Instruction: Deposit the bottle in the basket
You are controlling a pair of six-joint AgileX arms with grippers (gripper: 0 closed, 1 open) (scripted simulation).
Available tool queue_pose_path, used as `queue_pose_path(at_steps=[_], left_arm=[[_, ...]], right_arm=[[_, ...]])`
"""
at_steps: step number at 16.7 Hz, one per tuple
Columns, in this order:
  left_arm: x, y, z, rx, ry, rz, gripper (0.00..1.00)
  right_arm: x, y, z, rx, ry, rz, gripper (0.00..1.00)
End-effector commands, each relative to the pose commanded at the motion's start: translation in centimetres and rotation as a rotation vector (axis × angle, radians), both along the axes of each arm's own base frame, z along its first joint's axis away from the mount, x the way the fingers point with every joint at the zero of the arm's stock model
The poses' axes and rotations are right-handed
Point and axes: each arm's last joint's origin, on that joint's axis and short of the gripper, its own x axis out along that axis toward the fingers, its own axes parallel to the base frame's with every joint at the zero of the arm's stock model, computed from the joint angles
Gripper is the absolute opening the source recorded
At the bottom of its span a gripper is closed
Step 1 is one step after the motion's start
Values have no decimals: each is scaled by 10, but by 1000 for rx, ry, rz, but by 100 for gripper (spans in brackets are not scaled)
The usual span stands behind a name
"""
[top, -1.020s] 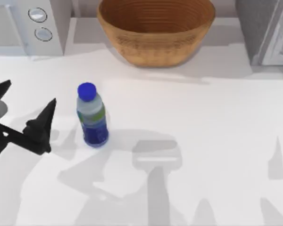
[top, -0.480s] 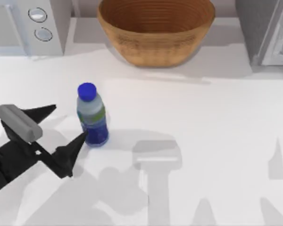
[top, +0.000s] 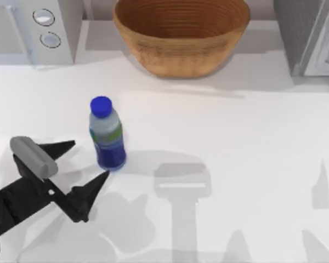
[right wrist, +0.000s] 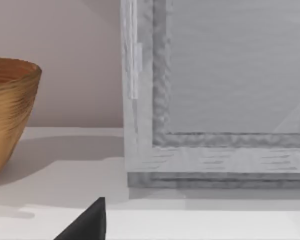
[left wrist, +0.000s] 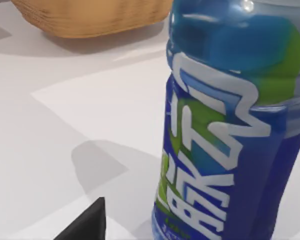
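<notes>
The bottle (top: 107, 135) stands upright on the white table left of centre, blue cap on top, green and blue label, blue lower part. In the left wrist view the bottle (left wrist: 225, 125) looms very close. My left gripper (top: 88, 161) is open just left of and in front of the bottle, its black fingertips (top: 98, 181) spread and pointing at the bottle's base without touching it. The wicker basket (top: 181, 34) sits at the back centre, well behind the bottle; the basket (left wrist: 90, 17) also appears in the left wrist view, and the basket (right wrist: 10, 110) in the right wrist view.
A white appliance with two round knobs (top: 35, 30) stands at the back left. A grey cabinet (top: 312, 35) stands at the back right, and this cabinet (right wrist: 215, 95) faces the right wrist camera. One dark fingertip (right wrist: 87, 222) of the right arm shows.
My left gripper has swung from the far left toward the bottle, turning its open fingers to point at the bottle's base. The bottle and basket have not moved.
</notes>
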Motion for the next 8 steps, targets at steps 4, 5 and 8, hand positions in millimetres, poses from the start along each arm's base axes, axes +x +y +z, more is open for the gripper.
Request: queue_pose_path(at_steps=[4, 5, 8], left_arm=[[3, -1, -9, 7, 31, 2, 100], [7, -2, -7, 5, 12, 1, 100], [14, -8, -5, 1, -3, 0, 100]], right_arm=[[0, 0, 0, 0, 0, 0, 100], [0, 0, 0, 0, 0, 0, 100], [0, 0, 0, 0, 0, 0, 100]])
